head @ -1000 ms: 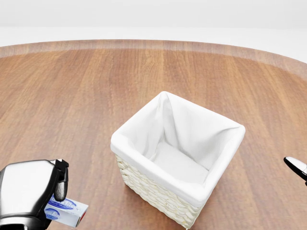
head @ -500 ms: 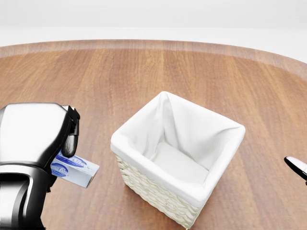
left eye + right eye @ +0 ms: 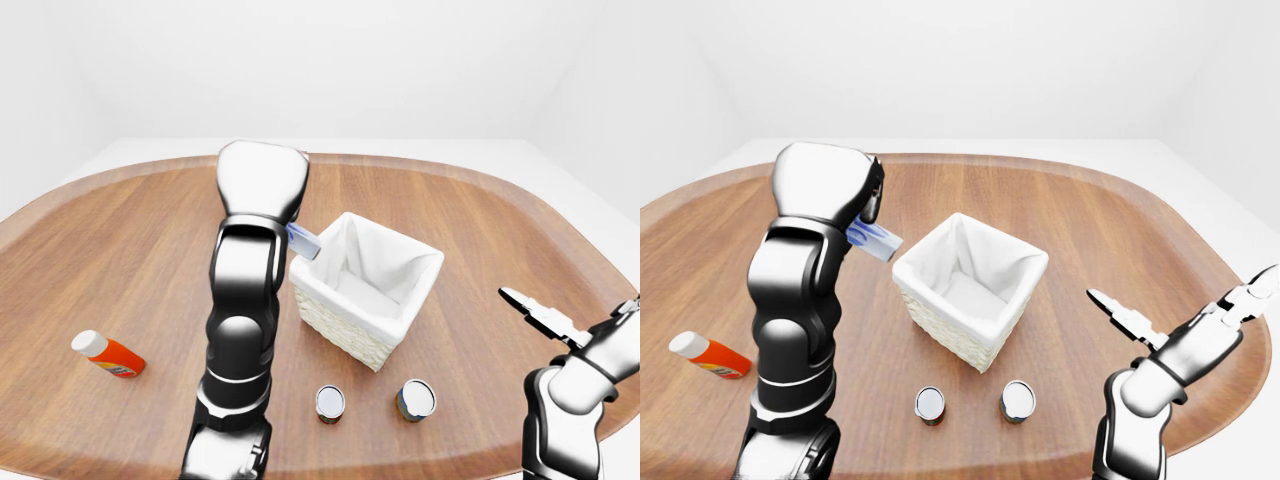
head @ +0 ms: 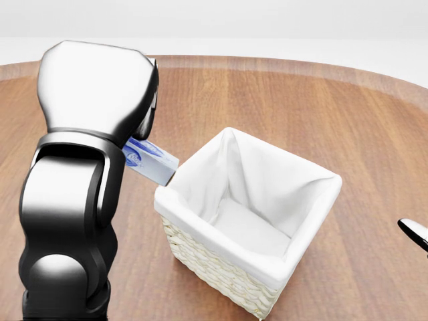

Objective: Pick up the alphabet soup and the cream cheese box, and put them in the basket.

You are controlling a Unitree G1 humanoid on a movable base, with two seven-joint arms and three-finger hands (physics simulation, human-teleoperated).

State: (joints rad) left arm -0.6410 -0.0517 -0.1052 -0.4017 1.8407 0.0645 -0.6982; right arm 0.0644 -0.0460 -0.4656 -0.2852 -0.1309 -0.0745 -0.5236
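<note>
The left hand is raised above the wooden worktop, its fingers closed round the cream cheese box, which sticks out from under the hand toward the head view's right, tilted, its free end just beside the left corner of the basket's rim and clear of the worktop. The basket is woven, lined with white cloth, and stands near the middle of the worktop with nothing visible inside. In the right-eye view 2 cans stand upright side by side between the basket and the worktop's near edge, apart from each other and from the basket: 1 toward the left and 1 toward the right; their lids face the camera and the labels cannot be read, so which of them is the alphabet soup cannot be told. An orange bottle with a white cap lies on its side near the worktop's left edge, well apart from everything else. The right hand hangs over the worktop's right edge, well away from the basket, its fingers spread wide and holding nothing; 1 pale fingertip reaches into the head view at its right edge.
</note>
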